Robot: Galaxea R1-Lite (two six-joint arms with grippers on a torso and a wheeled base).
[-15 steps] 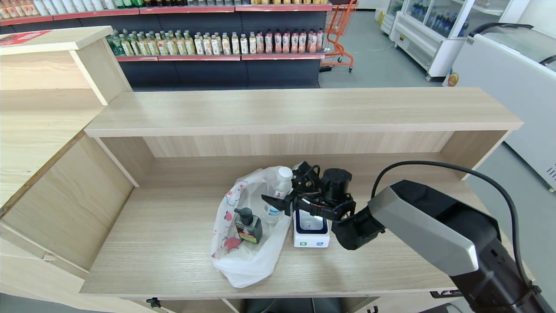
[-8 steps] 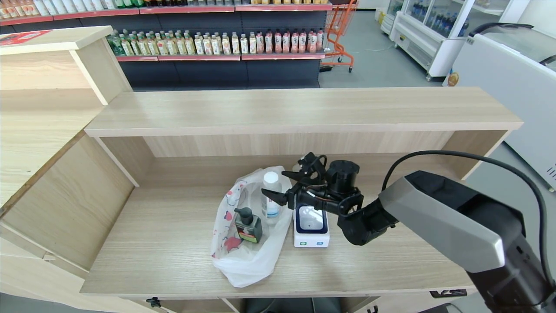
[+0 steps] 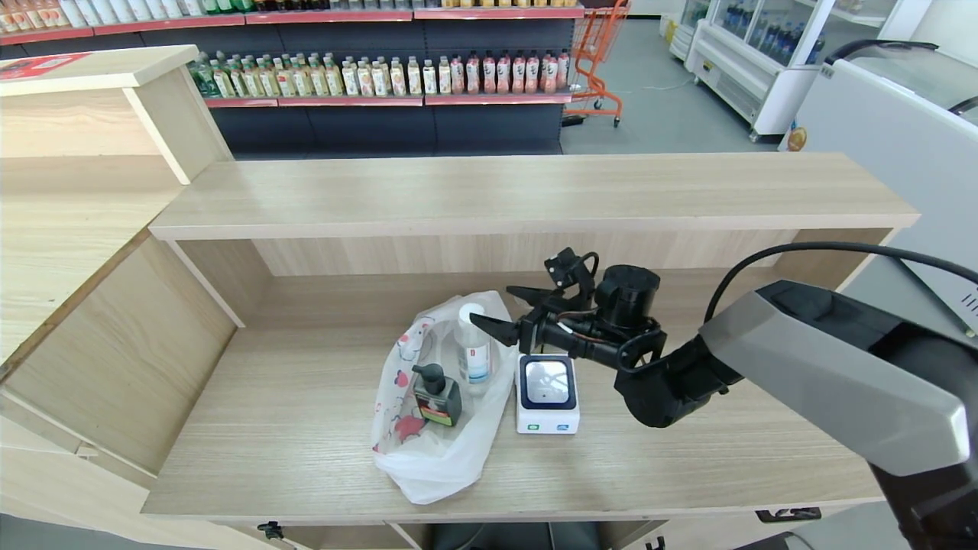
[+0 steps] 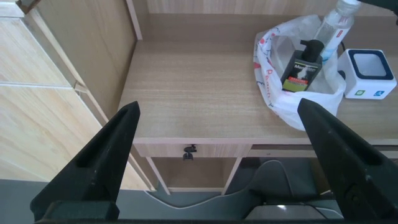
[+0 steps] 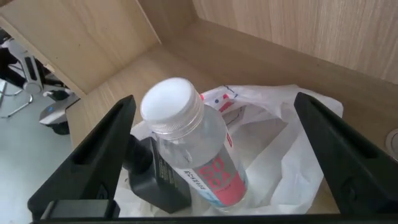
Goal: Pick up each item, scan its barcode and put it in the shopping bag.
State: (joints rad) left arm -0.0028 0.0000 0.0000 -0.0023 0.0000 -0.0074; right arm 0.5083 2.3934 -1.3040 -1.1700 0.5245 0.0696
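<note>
right gripper (image 3: 492, 305) open, empty; bottle (image 3: 475, 359) stands in shopping bag (image 3: 428, 462) just ahead; best retreat level without nudging it.

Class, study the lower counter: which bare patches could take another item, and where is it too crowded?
Largest bare patch: counter between the left side panel and the shopping bag. Another lies right of the scanner, though the right arm hangs over it. Crowded: the middle, where bag, water bottle, pump bottle, scanner and the open right gripper cluster.

The base of the water bottle (image 3: 474, 355) is hidden behind a fold of the shopping bag (image 3: 428, 466).
</note>
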